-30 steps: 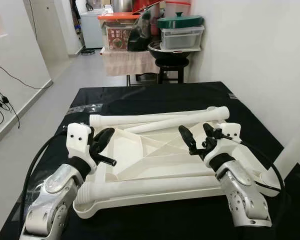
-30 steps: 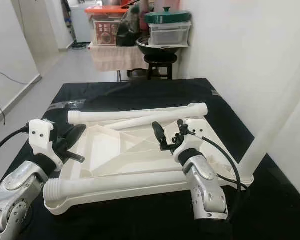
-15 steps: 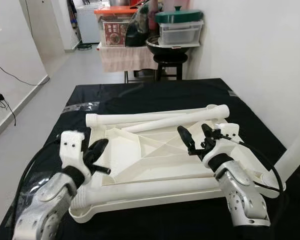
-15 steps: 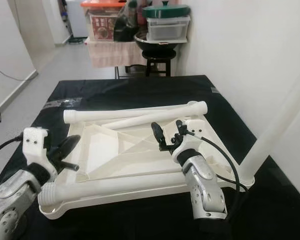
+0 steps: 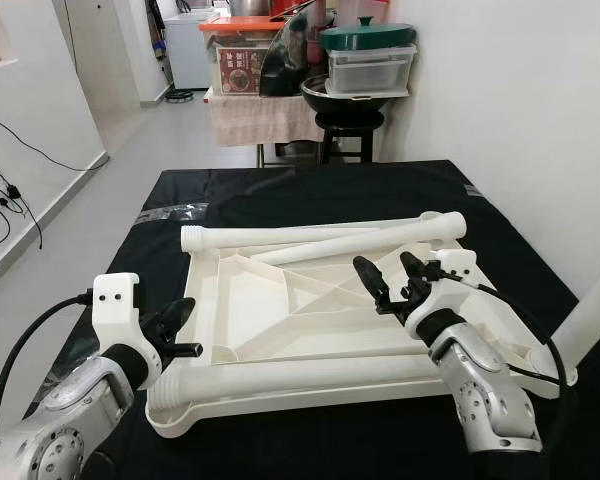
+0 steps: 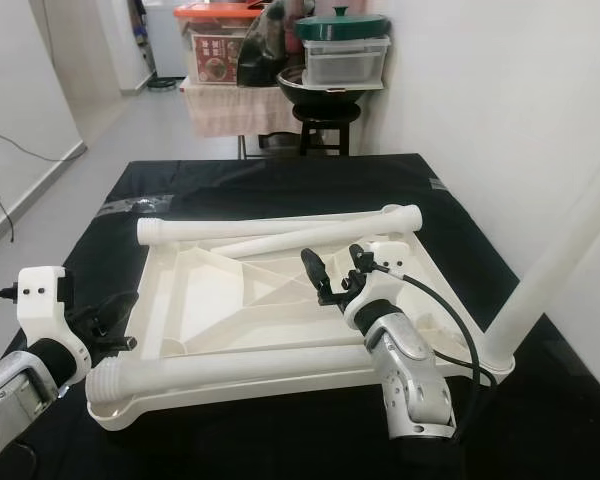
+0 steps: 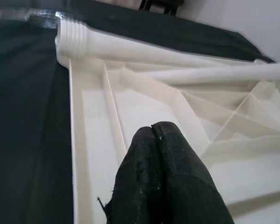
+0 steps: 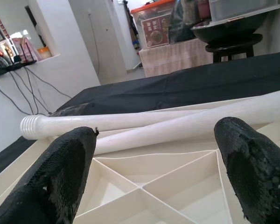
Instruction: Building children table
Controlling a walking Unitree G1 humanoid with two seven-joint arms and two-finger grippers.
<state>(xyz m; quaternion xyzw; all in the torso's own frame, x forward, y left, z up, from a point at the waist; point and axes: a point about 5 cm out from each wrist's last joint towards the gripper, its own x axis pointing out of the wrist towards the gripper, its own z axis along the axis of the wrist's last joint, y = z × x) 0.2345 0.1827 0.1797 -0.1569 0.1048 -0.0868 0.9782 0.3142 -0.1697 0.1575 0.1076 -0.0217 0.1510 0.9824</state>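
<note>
A white plastic tabletop (image 5: pixel 280 310) lies upside down, ribs up, on a black cloth (image 5: pixel 310 190). A threaded leg (image 5: pixel 320 235) lies along its far edge, with a second leg (image 5: pixel 325 250) beside it. Another leg (image 5: pixel 300 378) lies along the near edge. A fourth leg (image 6: pixel 565 250) stands tilted at the near right corner. My left gripper (image 5: pixel 175 322) is shut and holds nothing, just outside the tabletop's left rim; the left wrist view shows its fingertips (image 7: pixel 154 128) pressed together. My right gripper (image 5: pixel 390 280) hovers open over the ribs on the right, fingers (image 8: pixel 65 163) wide apart.
Behind the cloth stands a dark stool (image 5: pixel 345 135) carrying a black wok, a clear box and a green-lidded pot (image 5: pixel 365 38). A cloth-covered side table (image 5: pixel 255 115) stands beside it. A white wall runs along the right. Cables (image 5: pixel 5 195) hang down the wall at left.
My left gripper has drawn back leftward and toward me, from over the tabletop's left part to just outside its rim. The right gripper stays put. The camera shifted slightly.
</note>
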